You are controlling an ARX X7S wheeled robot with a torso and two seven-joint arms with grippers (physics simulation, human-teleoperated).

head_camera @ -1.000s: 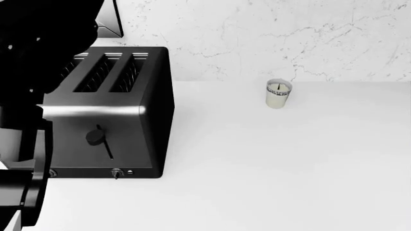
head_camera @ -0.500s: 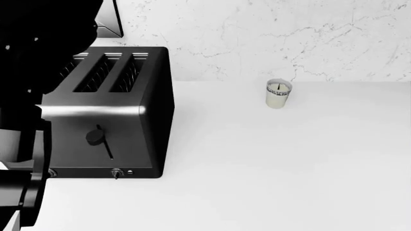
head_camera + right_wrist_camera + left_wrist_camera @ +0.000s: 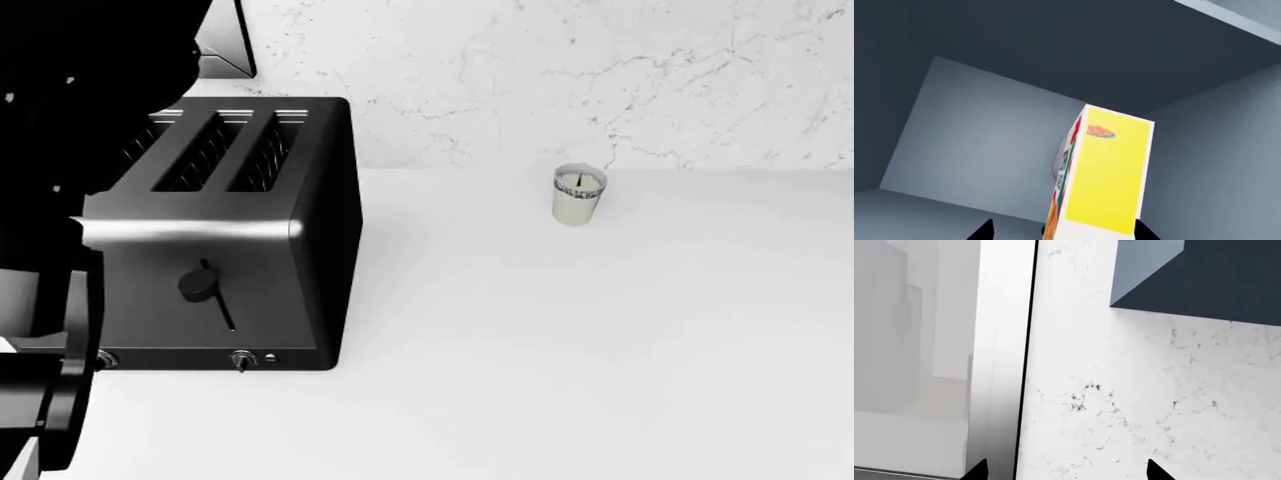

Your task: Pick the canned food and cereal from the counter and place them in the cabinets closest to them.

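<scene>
The cereal [image 3: 1107, 175] is a yellow-and-white box standing inside a blue-grey cabinet [image 3: 974, 150], seen in the right wrist view. My right gripper [image 3: 1064, 231] is open around the box's near end. One fingertip [image 3: 1144, 231] is close beside the box and the other [image 3: 984, 231] stands well apart from it. In the left wrist view my left gripper [image 3: 1066, 471] is open and holds nothing, facing a white marble wall [image 3: 1141, 390]. The canned food is out of view. The white counter [image 3: 601, 350] fills the head view.
A black toaster [image 3: 240, 230] stands at the counter's left, with my dark left arm [image 3: 54, 150] over its left side. A small cream candle [image 3: 578, 195] sits by the marble back wall. A blue cabinet's underside [image 3: 1214, 280] and a steel panel [image 3: 914, 365] show in the left wrist view.
In the head view my left arm has drifted very slightly to the left. Toaster and candle have not moved.
</scene>
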